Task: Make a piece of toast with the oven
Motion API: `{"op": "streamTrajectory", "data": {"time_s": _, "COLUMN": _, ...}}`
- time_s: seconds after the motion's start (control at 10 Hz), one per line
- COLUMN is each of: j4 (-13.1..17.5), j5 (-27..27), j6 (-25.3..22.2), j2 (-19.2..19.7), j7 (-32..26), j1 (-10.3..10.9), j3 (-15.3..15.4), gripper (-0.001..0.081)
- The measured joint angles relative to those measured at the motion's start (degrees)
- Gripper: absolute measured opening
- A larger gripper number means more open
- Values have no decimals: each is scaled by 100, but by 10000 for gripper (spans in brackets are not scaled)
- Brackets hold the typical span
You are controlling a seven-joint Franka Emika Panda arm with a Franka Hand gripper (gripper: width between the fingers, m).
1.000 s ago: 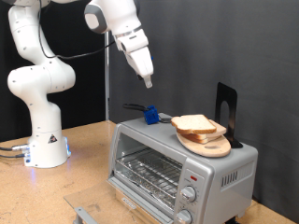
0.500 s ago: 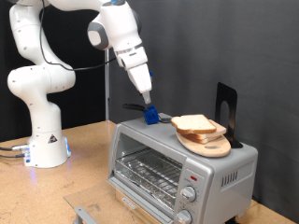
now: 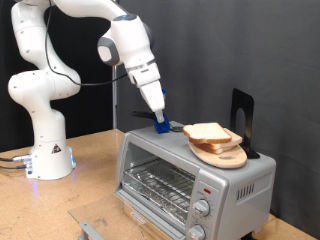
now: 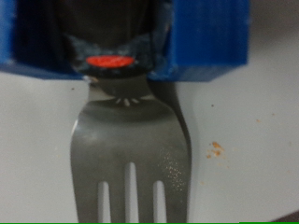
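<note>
The silver oven stands at the exterior view's lower right, its glass door open and the wire rack showing inside. On its top a round wooden board carries stacked slices of pale bread, the piece of toast among them. My gripper has come down on a small blue block at the oven top's back corner, away from the bread. The wrist view shows a metal fork lying on the pale oven top, its handle end set in the blue block. My fingers do not show there.
A black upright stand rises behind the board. The oven has two round knobs and a red light on its front. The arm's white base stands on the wooden table at the left. A grey flat part lies at the bottom edge.
The gripper has dropped steadily from well above the oven down to the blue block on its top. The bread, board and oven have stayed put.
</note>
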Motion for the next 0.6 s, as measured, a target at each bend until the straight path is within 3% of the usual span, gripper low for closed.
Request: {"op": "streamTrajectory", "data": {"time_s": 0.6, "j4": -18, "j5": 460, "j6": 252, "j2": 324, "j7": -205, "j1": 101, "j3": 15, "gripper": 808}}
